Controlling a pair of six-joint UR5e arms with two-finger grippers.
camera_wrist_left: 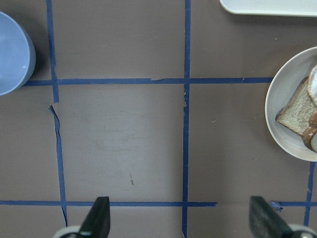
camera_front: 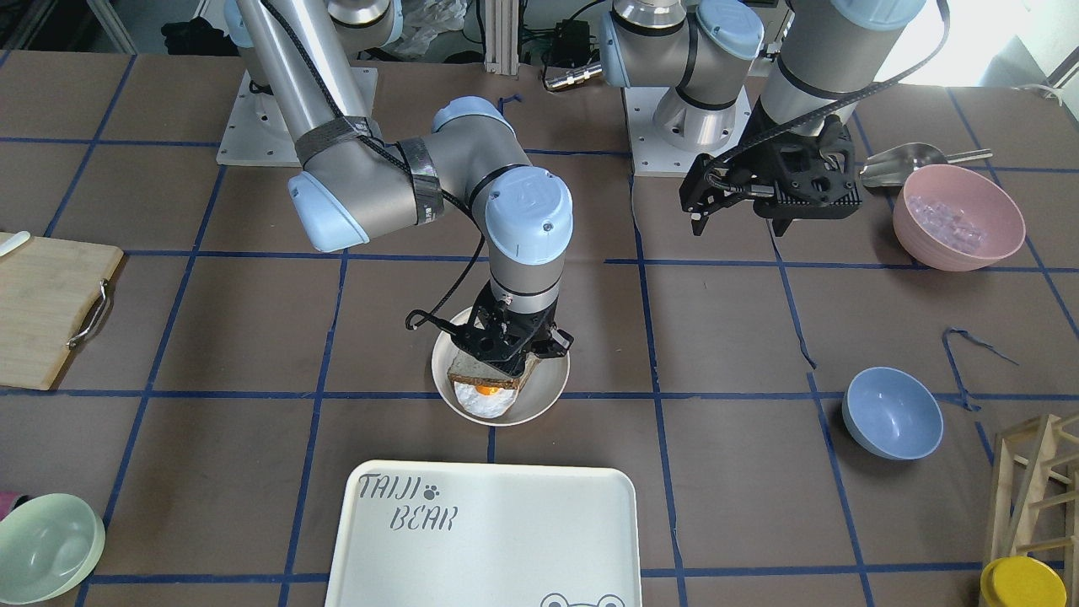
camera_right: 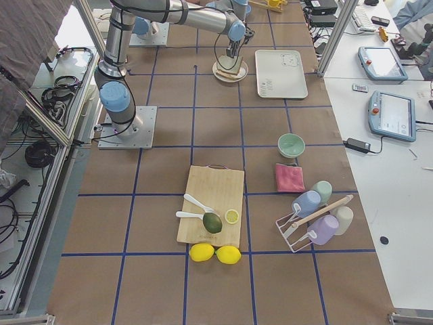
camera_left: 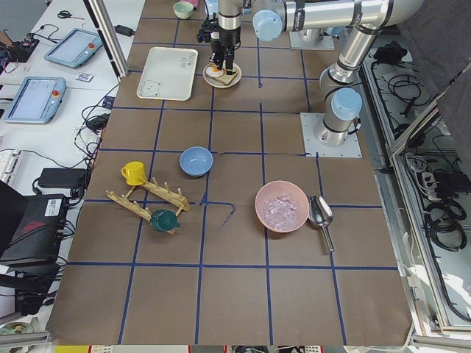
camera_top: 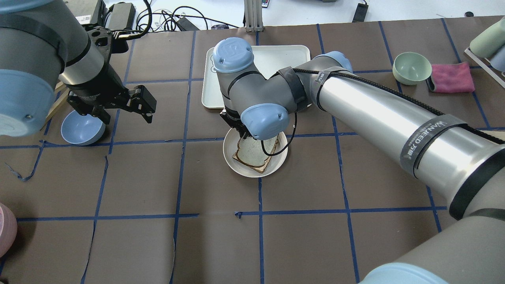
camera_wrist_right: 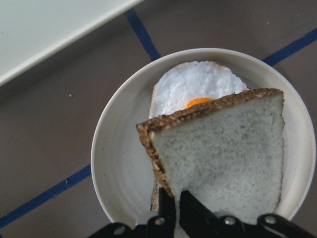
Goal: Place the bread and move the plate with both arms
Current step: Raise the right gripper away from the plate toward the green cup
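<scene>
In the right wrist view, your right gripper (camera_wrist_right: 177, 201) is pinched shut on the near edge of the bread (camera_wrist_right: 223, 158), holding it over the egg (camera_wrist_right: 198, 84) on the plate (camera_wrist_right: 116, 163). If you release it this skewed, it may slide off the egg toward the rim. In the left wrist view, your left gripper (camera_wrist_left: 181, 220) hangs wide open and empty, well left of the plate, so a one-sided grab could tip the stack.

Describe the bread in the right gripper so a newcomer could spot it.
Start at the white TAIJI BEAR tray; the round plate sits beside it. Over that plate the right gripper pinches the bread: grey-white crumb, dark crust, unlike the egg-topped slice beneath.
</scene>
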